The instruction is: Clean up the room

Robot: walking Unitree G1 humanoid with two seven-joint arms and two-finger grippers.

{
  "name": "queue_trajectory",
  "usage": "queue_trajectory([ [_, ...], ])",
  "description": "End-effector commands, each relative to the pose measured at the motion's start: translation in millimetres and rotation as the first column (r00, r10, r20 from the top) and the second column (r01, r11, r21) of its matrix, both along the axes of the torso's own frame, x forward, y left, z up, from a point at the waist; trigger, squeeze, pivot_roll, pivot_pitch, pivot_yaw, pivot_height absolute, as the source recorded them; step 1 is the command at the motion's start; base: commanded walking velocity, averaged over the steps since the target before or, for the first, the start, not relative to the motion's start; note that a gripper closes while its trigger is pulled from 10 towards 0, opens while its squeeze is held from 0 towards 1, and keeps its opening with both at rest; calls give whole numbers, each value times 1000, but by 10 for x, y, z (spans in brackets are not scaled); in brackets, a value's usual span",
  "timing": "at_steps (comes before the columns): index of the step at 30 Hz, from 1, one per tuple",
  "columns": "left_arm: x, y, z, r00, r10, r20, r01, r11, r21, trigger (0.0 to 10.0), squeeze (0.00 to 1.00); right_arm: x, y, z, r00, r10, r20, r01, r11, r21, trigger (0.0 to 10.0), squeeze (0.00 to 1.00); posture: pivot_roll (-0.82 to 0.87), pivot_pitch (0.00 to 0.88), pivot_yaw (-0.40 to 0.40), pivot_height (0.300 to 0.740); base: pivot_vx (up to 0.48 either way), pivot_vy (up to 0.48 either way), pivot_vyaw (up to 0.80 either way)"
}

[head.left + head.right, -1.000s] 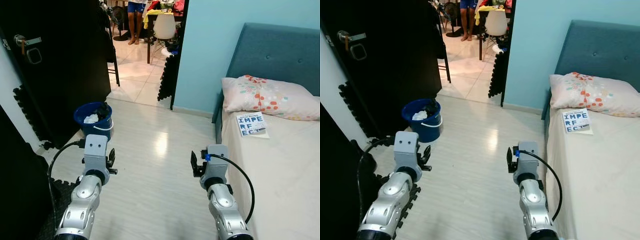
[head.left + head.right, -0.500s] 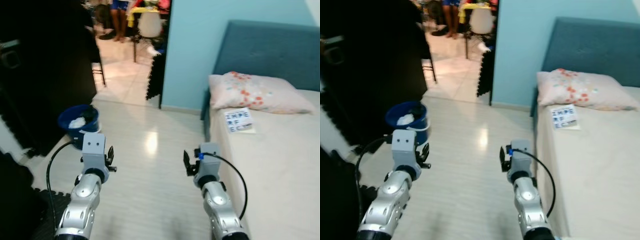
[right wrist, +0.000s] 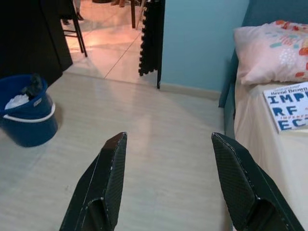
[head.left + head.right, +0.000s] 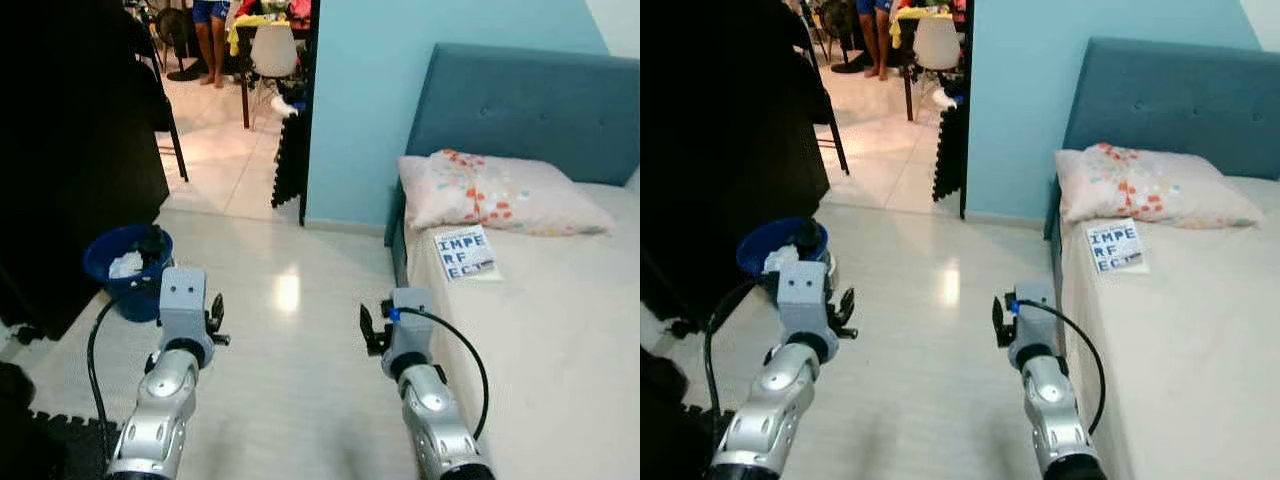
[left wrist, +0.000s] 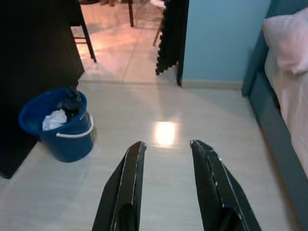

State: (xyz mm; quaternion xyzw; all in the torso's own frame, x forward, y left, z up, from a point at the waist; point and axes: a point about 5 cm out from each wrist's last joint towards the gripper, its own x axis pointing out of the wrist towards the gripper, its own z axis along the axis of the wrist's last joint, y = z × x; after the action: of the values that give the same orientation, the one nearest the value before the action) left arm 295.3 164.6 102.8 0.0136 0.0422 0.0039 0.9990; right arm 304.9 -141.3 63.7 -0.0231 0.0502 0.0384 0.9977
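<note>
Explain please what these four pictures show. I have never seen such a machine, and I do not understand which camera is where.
This is a humanoid robot with two silver arms. The two wide pictures come from cameras in its head, looking down. There you see its left gripper and right gripper, each with two black fingers. The other two pictures come from a camera on each wrist, looking along the fingers. Both grippers are open and hold nothing. On the floor stands a blue bucket with rubbish inside. On the bed lie a patterned pillow and a book. Through the doorway, a person's legs are visible.
</note>
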Motion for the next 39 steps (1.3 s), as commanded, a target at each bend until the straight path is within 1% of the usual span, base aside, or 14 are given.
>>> queue_trajectory([
  [1, -14, 1, 3, 1000, -1, -2, 1, 1000, -6, 10000, 0, -8, -21, -33, 1000, -11, -18, 11, 1000, 10, 10000, 0, 176, 0, -49, 740, 337, 0, 0],
  [10, -9, 24, 12, 1000, 3, 1, -3, 1000, -2, 10000, 0, -2, 1, -37, 1000, -4, -19, 4, 1000, 11, 10000, 0, 177, 0, -48, 740, 340, 0, 0],
  [39, 41, -3, 31, 1000, -25, 2, 25, 1000, 0, 10000, 0, -5, -37, -53, 999, -35, -21, 35, 999, 13, 10000, 0, 167, 0, -29, 740, 339, 0, 0],
])
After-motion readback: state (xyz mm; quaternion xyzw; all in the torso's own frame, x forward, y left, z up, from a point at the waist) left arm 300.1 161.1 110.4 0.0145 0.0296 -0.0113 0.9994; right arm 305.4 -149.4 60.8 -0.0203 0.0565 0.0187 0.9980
